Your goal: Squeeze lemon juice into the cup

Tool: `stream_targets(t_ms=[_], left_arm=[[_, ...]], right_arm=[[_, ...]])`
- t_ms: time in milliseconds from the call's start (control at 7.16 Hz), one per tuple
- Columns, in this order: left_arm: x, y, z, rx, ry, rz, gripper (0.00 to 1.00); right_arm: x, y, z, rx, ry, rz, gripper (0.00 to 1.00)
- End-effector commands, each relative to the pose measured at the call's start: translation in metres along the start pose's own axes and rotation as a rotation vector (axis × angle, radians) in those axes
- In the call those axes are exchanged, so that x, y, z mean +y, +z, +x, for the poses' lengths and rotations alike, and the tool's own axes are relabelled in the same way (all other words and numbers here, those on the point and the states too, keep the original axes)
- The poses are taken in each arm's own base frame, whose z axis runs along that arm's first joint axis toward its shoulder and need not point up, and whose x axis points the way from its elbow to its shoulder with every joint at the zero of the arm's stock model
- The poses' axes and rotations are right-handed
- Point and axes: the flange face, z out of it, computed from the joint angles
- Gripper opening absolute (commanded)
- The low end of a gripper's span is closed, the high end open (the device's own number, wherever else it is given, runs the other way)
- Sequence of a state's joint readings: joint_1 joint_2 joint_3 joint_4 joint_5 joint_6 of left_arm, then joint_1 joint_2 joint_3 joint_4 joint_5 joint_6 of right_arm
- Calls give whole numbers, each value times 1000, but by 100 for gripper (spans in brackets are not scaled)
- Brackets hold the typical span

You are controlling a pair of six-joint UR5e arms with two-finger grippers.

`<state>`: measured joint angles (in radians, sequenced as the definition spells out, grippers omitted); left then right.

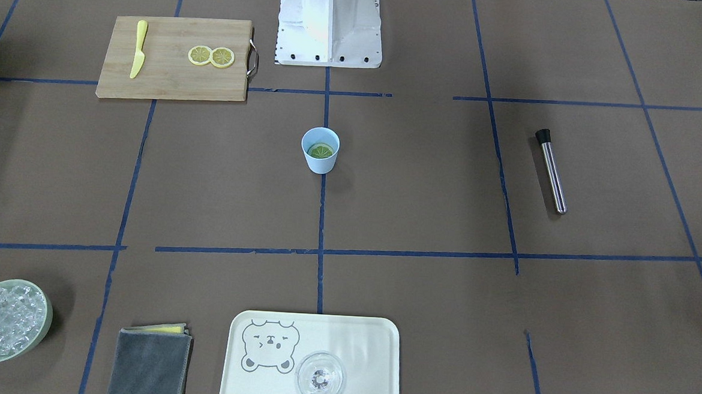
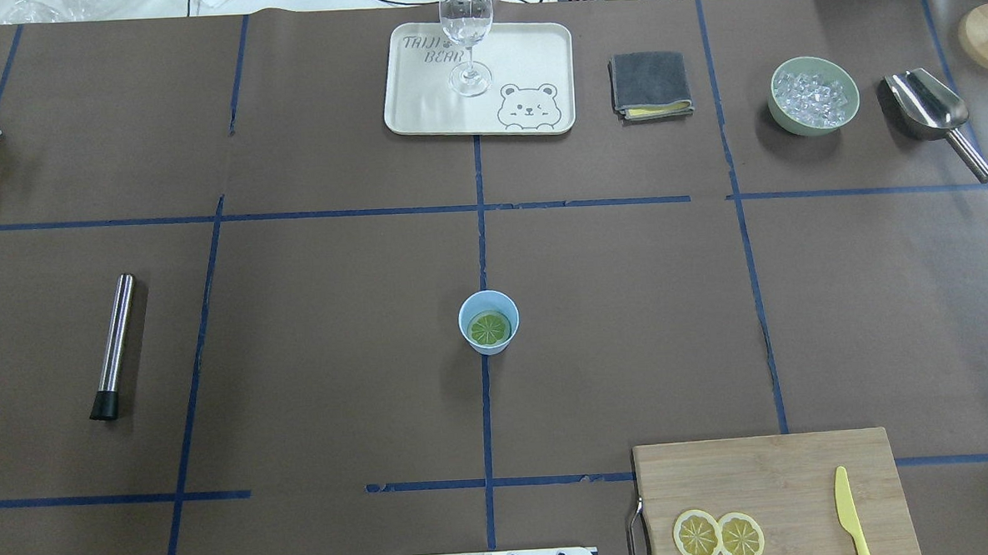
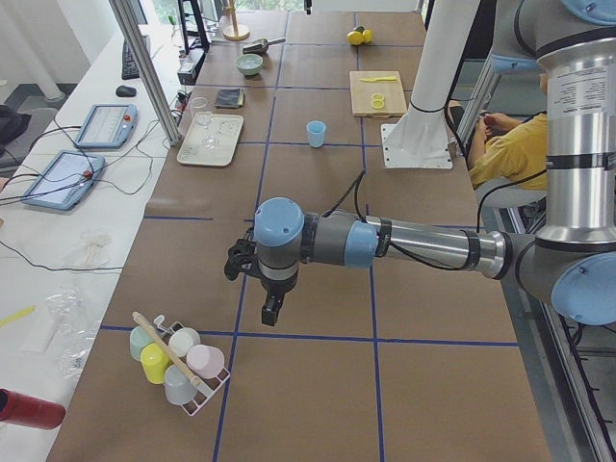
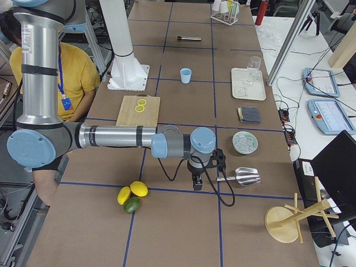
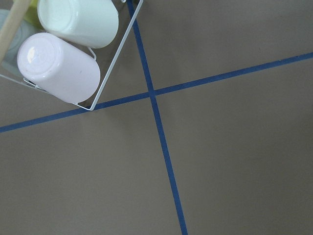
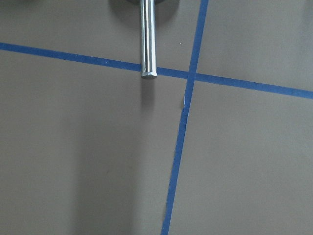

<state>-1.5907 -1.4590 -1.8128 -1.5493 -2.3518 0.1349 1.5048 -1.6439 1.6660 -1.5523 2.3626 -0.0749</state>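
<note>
Front-facing: small pale blue plastic cup (image 1: 319, 164) stands mid-table, a thin round green lime slice (image 1: 321, 151) flat inside; I reckon a reach into that narrow mouth could tip it. Overhead: cream tray (image 2: 420, 105) reads "BEAR" under what looks like "TAIJI". Side views: left gripper (image 3: 272, 313) and right gripper (image 4: 196, 183) hang well apart from the cup; I cannot tell whether either is open or closed.

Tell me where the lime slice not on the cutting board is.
Overhead view: the lime slice lies inside the blue cup at table centre, on the middle tape line.
</note>
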Motion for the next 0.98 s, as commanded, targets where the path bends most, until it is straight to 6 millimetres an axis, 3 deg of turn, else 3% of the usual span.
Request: stream_targets(t_ms=[0,419,838], left_arm=[[0,-1,1,-2,2,3,100],[6,-6,6,6,3,11,100],[-1,-12,12,6,20,20,100]], right_arm=[[-3,-1,-1,0,2,1,100],[0,1,0,0,12,-5,100],[3,1,-2,-24,14,-2,100]])
